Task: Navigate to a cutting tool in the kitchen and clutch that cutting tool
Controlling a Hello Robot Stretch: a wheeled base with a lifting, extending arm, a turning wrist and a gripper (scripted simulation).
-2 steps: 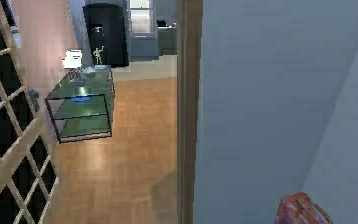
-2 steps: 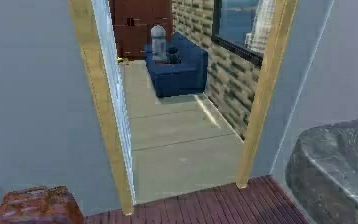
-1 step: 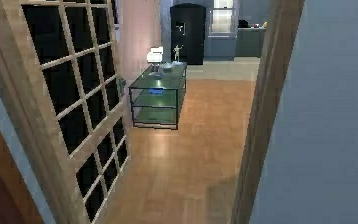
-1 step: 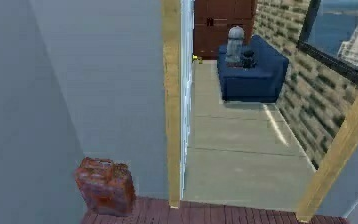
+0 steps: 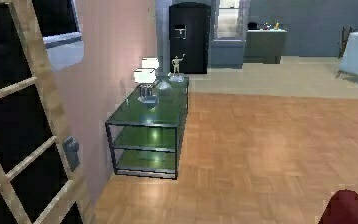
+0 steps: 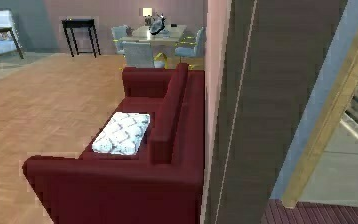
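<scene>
- Wood floor (image 5: pixel 267 150) runs open from the near right of the forward view to a paler floor (image 5: pixel 287 78) far ahead, the widest free lane in the room.
- A pink wall (image 5: pixel 112 60) closes the left side. Nearer still, a wooden-framed panel of dark panes (image 5: pixel 27 130) fills the near left corner.
- In the arm side view, a dark red sofa (image 6: pixel 157 150) sits in the near middle with its back close against a wall edge and door frame (image 6: pixel 277 110) on the right. Open wood floor (image 6: pixel 47 100) lies to its left.
- A glass-shelved console table (image 5: pixel 147 130) stands tight along the pink wall, with its right edge bordering the open lane.
- A black refrigerator (image 5: pixel 190 38) stands far ahead, and a grey counter (image 5: pixel 265 45) is to its right. Small items on the counter are too small to name, so where the cutting tool lies cannot be told.
- A dining table with pale chairs (image 6: pixel 157 42) stands far beyond the sofa, and a small black table (image 6: pixel 82 30) is to its left.
- A white patterned cushion (image 6: pixel 122 133) lies on the sofa seat.
- A white lamp (image 5: pixel 146 75) and a small statuette (image 5: pixel 177 66) stand on the console's far end.
- How the gripper's jaws stand cannot be told.
</scene>
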